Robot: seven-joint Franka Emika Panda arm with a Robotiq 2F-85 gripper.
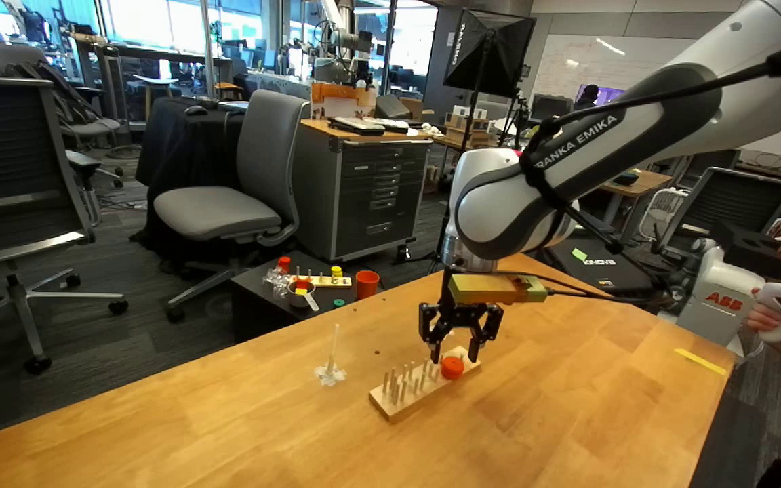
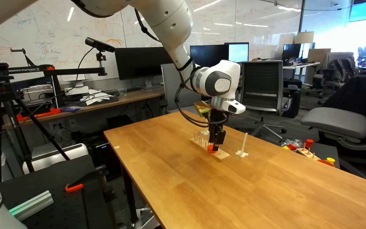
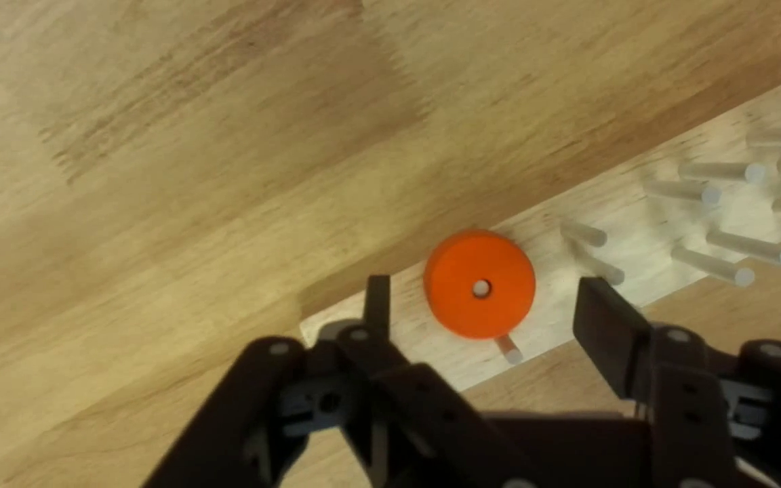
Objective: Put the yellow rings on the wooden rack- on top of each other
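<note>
Over wooden rack (image 3: 553, 298), our gripper (image 1: 455, 357) grasps nothing, fingers (image 3: 377, 305) parted either side of orange ring (image 3: 459, 283) on peg (image 3: 481, 289); sideways drift, we judge, could snag neighbouring pegs (image 3: 584, 233), shift rack.

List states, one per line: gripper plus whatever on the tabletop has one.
gripper: open, holding nothing
wooden rack: lying flat, pegs upright
orange-red ring: flat on the rack, apparently over a peg; whether another lies underneath, cannot tell
pale post: roughly upright, beside the rack
yellow strip: lying flat on the table
</note>
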